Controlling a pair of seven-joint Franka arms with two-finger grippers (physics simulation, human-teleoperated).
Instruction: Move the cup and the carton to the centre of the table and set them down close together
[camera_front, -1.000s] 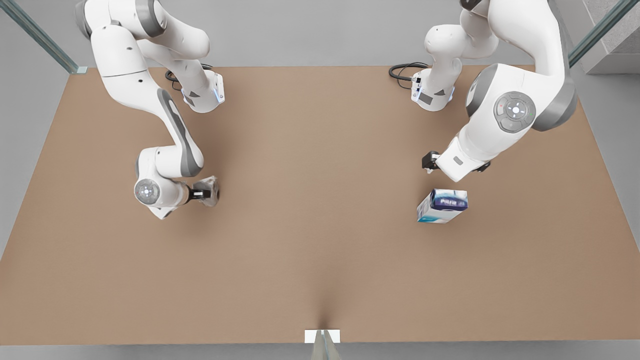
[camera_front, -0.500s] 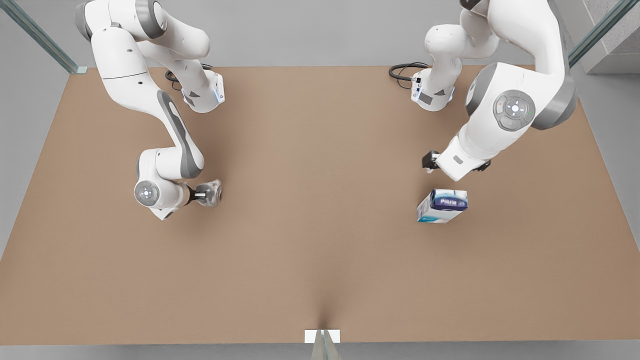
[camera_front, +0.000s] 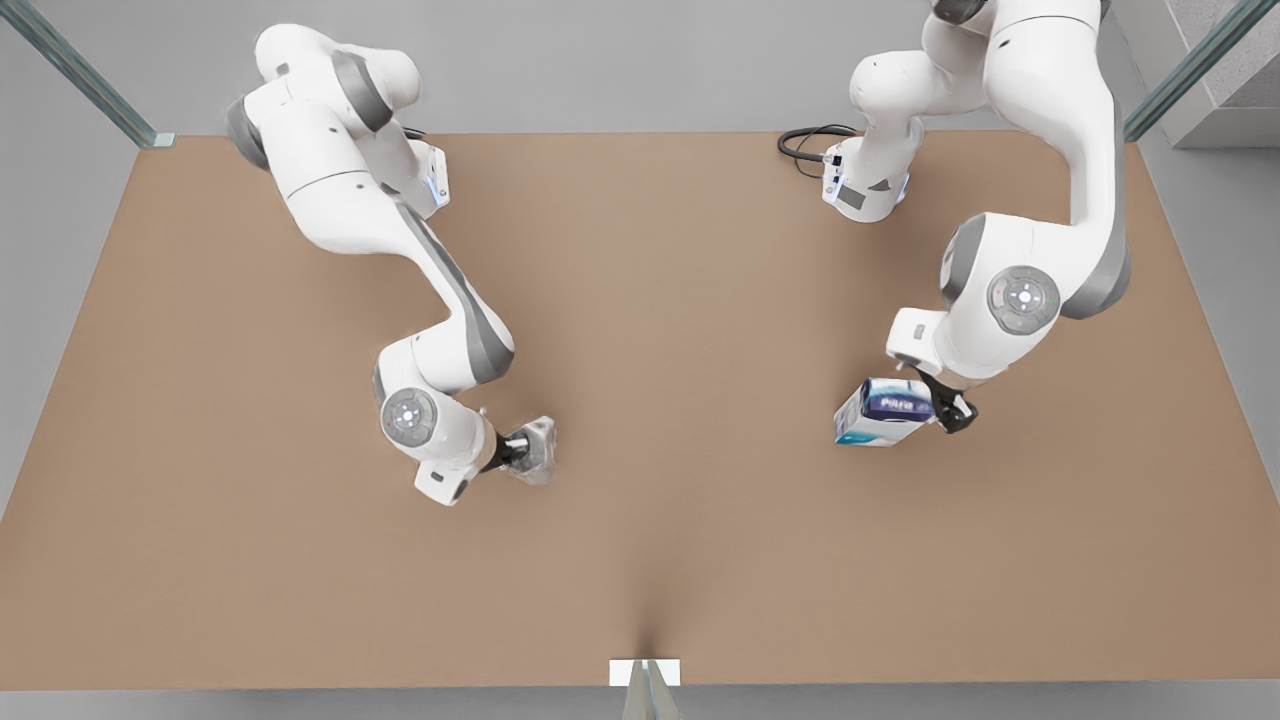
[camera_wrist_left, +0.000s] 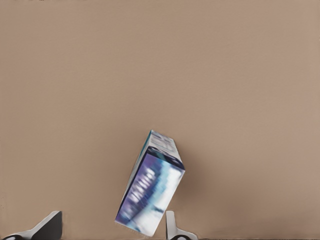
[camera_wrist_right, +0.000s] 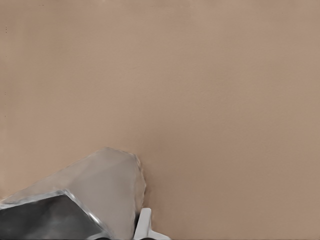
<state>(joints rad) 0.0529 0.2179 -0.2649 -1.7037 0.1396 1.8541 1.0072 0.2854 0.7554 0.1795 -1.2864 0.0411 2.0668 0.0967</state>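
right gripper pinching cup: thin, crushable, hold lightly | left gripper fingers open, nearing carton: light, stiff, grasp flat sides | table centre unoccupied

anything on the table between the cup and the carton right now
Nothing: in the front view the stretch of table between the cup, held by the right gripper, and the carton, at the left gripper, is bare.

white lettering on the carton blue band, too blurred to read
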